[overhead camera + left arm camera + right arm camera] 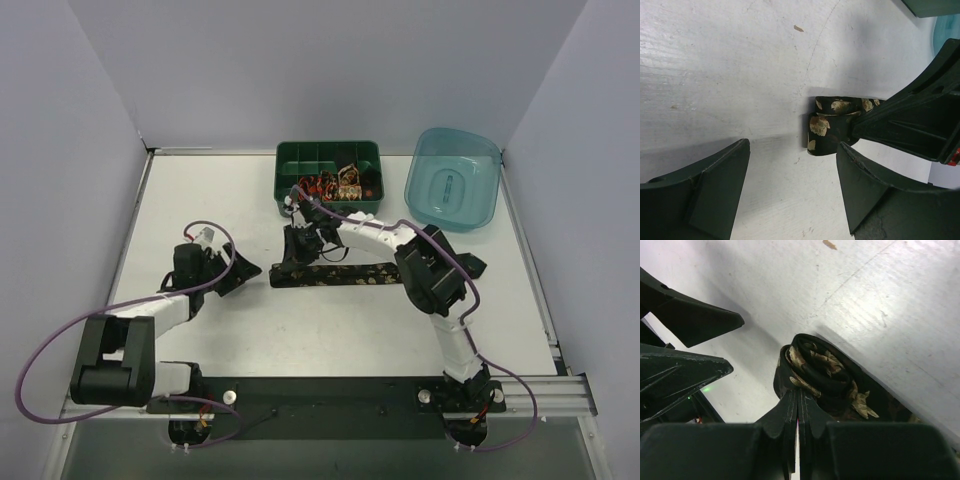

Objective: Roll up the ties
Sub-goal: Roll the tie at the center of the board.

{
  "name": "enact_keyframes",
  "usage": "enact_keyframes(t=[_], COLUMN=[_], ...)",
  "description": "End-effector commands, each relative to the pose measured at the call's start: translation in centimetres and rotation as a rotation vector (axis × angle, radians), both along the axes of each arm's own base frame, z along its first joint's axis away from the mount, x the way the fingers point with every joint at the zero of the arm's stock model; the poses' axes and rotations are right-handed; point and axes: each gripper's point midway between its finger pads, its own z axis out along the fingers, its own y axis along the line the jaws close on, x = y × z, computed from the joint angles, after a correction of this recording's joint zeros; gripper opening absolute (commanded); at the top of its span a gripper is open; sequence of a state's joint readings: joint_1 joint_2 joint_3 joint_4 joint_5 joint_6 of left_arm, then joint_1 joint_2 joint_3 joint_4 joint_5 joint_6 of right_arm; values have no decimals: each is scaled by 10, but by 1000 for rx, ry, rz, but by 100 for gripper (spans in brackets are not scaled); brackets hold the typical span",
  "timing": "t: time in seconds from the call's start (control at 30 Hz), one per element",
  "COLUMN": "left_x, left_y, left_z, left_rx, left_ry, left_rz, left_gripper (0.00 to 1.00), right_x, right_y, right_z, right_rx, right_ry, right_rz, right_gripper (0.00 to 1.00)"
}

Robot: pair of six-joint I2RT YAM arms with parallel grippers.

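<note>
A black tie with gold motifs (345,276) lies as a long strip across the middle of the table. Its left end is wound into a small coil (815,371), which also shows in the left wrist view (826,128). My right gripper (300,246) is shut, its fingertips (790,405) pinching the coil's edge. My left gripper (247,271) is open and empty just left of the coil, with its fingers (715,190) on either side of bare table. Several rolled ties (342,185) sit in the green tray.
The dark green compartment tray (300,155) stands at the back centre. A translucent teal tub (452,180) sits to its right. The left gripper's fingers (695,320) are close beside the right gripper. Walls enclose the table on three sides.
</note>
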State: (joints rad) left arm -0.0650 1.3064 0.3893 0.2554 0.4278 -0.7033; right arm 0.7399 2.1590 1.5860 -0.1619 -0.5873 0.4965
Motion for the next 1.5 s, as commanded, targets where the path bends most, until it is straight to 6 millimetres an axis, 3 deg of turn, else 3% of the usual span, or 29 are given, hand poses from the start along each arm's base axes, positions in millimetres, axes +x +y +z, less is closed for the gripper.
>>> enact_keyframes(t=[0.0, 0.27, 0.5, 0.83, 1.07, 1.13, 1.23, 1.33, 1.47], left_x=[10, 14, 17, 25, 25, 27, 30, 35, 33], left_y=[-13, -36, -54, -69, -72, -72, -73, -77, -77], left_z=[12, 6, -2, -25, -28, -26, -23, -19, -26], left_rx=[-30, -25, -39, -45, -70, -80, -90, -94, -47], left_ry=[-67, -60, -55, -36, -55, -73, -95, -96, -32], left_rz=[-42, -80, -96, -78, -75, -71, -68, -87, -116], left_gripper=[79, 79, 79, 66, 37, 34, 21, 2, 0], right_x=[5, 2, -1, 1, 3, 2, 2, 3, 11], right_y=[-13, -19, -21, -31, -33, -33, -32, -31, -29], right_z=[-16, -39, -44, -58, -56, -56, -56, -52, -32], right_rx=[-47, -85, -91, -118, -110, -109, -106, -96, -63], right_ry=[13, 46, 54, 86, 90, 93, 93, 86, 53], right_rz=[-24, -28, -28, -59, -63, -60, -57, -55, -63], right_gripper=[0, 0, 0, 0, 0, 0, 0, 0, 0])
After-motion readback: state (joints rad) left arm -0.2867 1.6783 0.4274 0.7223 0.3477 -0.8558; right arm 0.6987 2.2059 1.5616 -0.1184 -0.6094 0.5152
